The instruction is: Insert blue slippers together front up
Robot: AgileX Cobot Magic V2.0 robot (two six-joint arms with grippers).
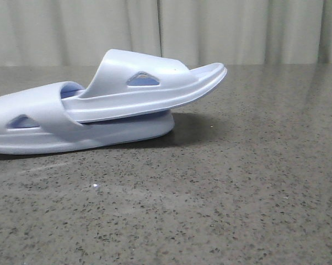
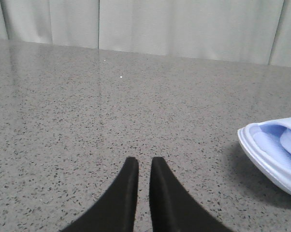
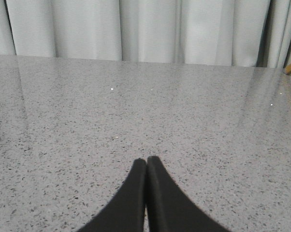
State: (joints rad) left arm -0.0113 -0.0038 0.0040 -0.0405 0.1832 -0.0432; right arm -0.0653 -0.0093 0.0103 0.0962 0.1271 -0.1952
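The blue slippers point(image 1: 100, 110) lie nested on the left part of the speckled grey desk point(image 1: 237, 182) in the front view: the lower one flat on its sole, the upper one pushed under the lower one's strap and tilted, its far end raised toward the right. Neither arm appears in that view. The left end effector point(image 2: 144, 166) holds nothing, its black fingers point(image 2: 123, 193) nearly together with a narrow gap, above bare desk; one slipper's end lies well to its side. The right end effector point(image 3: 146, 164) is fully closed on nothing, fingertips touching. Pale curtains point(image 3: 145, 29) hang behind.
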